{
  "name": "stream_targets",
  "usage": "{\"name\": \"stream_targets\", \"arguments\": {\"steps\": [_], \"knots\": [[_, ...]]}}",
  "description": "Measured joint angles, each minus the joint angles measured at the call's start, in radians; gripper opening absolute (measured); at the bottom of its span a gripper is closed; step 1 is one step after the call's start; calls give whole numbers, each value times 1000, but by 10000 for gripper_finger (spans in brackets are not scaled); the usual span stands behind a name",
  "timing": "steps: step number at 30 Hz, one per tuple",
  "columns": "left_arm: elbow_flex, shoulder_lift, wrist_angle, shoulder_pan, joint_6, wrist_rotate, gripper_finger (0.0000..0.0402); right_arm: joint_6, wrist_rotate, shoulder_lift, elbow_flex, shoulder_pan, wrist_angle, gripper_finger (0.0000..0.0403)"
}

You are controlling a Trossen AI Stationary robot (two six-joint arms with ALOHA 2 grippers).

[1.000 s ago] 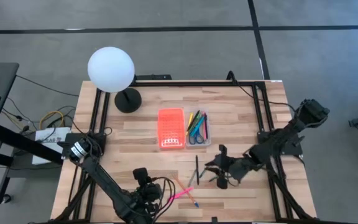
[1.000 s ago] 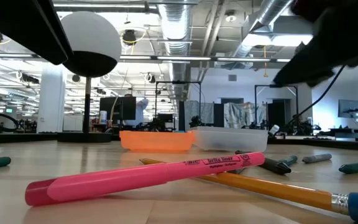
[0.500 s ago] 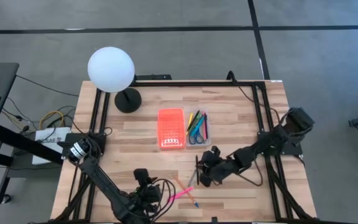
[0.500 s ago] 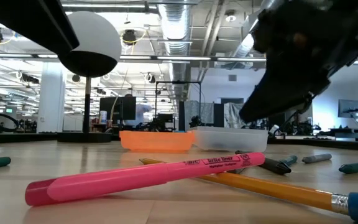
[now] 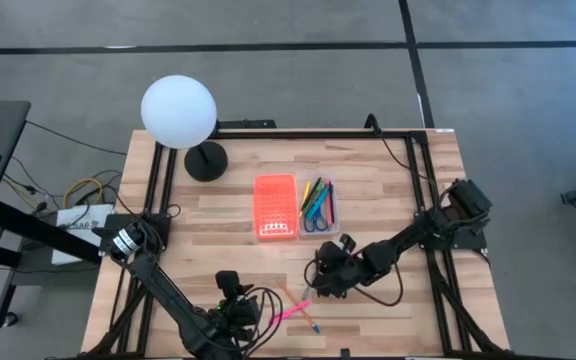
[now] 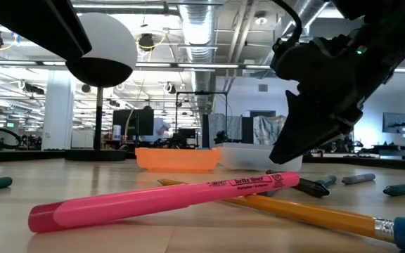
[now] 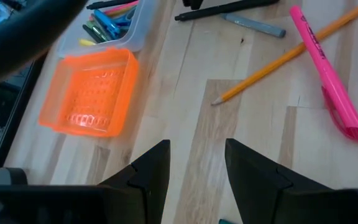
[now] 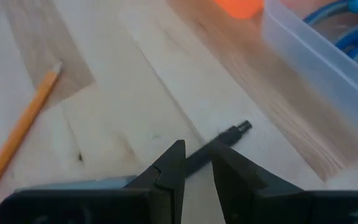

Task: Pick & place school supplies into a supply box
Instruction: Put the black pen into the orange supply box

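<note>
Since the earlier frames the right arm has come down low over the loose pens; its right gripper (image 5: 320, 281) now sits just below the worktop's centre, at about five o'clock from the clear see-through plastic tray (image 5: 317, 205). In the right wrist view its fingers stand a little apart, astride the thin black pen (image 8: 211, 150) lying on the light wooden worktop (image 5: 388, 180), with nothing clamped yet. That pen seems to be the target, though the fingers hide its near end.

The step in hand is the pick: gripper lowered and straddling, grasp not yet made. The next move calls for closing squarely on the slim barrel, lifting it clear, then carrying it toward twelve o'clock to the tray, which already holds several coloured pens and blue-handled scissors (image 5: 314, 221). The translucent orange plastic lid (image 5: 275, 206) lies touching the tray at its nine o'clock.

At seven o'clock from the right gripper lie the pink highlighter (image 5: 292, 312) and the yellow pencil (image 7: 277, 61), crossing each other. The left gripper (image 5: 230, 305) waits near the worktop's six o'clock edge, fingers apart and empty.
</note>
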Motion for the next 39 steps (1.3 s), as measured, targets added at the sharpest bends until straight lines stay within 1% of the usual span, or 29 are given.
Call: {"name": "stream_targets", "arguments": {"steps": [2,5,9,13,19,22,24,26,28,31,35,39], "knots": [[0,0,0,0,0,0,148,36,6,-1,1,0,-44,71],[0,0,0,0,0,0,148,56,23,-1,1,0,-62,71],[0,0,0,0,0,-1,148,-6,0,-1,1,0,-58,71],[0,0,1,0,0,-16,148,-99,-85,-1,9,-7,-68,71],[0,0,1,0,0,-31,148,-191,-192,-2,73,-41,-63,70],[0,0,1,0,0,-31,148,-205,-286,-2,92,-58,-77,70],[0,0,1,0,0,-31,148,-190,-340,-2,108,-74,-130,70],[0,0,1,0,0,-31,148,-172,-340,-2,127,-81,-188,70],[0,0,1,0,0,-32,148,-178,-313,-2,140,-82,-224,70],[0,0,1,0,0,-32,148,-199,-309,-2,158,-80,-228,77],[0,0,0,0,0,-33,148,-200,-309,-2,187,-80,-247,99],[0,0,0,0,0,-33,148,-198,-308,-2,189,-89,-256,133]]}}
